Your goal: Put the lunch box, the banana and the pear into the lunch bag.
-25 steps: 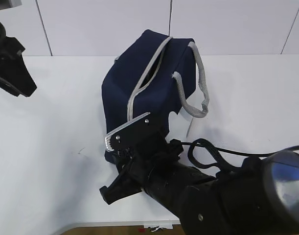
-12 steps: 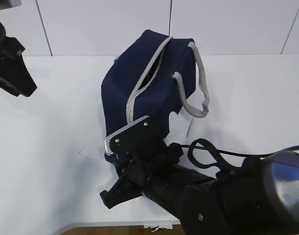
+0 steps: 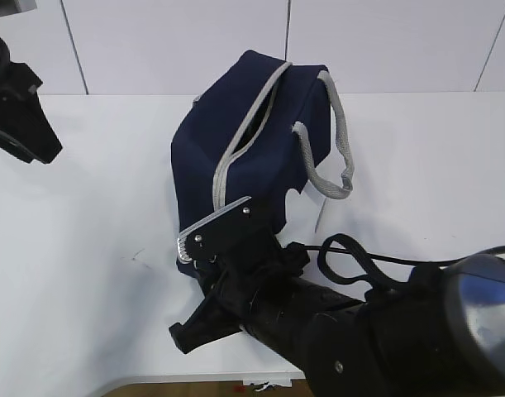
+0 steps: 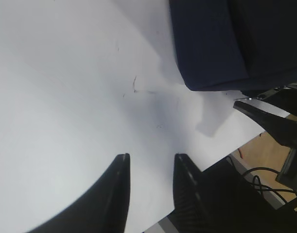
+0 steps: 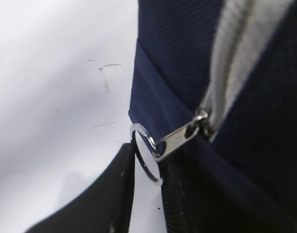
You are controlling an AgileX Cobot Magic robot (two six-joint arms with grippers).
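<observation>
Since a second ago my right arm has eased slightly down and toward the near edge of the surface [image 3: 95, 273], its silver plate sitting a touch lower against the lunch bag [image 3: 252, 141]; the bag itself and my left arm look unchanged.

On the right wrist view, the right jaws [image 5: 147, 167] sit on either side of the metal ring [image 5: 144, 151] hanging from the zipper pull [image 5: 180, 138]. One finger [image 5: 116, 194] lies left of the ring, the ribbed one [image 5: 180, 199] right of it, with only a narrow gap between them. They look nearly closed around the ring, but I cannot tell whether they truly pinch it. The pull hangs at the near end of the grey zipper [image 5: 235, 63], low on the bag's navy end wall.

From the exterior view the lunch bag lies on the white surface near the middle, its zipper partly open along the top, grey handles [image 3: 331, 145] drooping to the right side.

My left jaws [image 4: 150, 167] hover over bare surface, well apart from the bag's corner, fingers spread with a clear gap and nothing between them.

I cannot see the lunch box, the banana or the pear in any view.
</observation>
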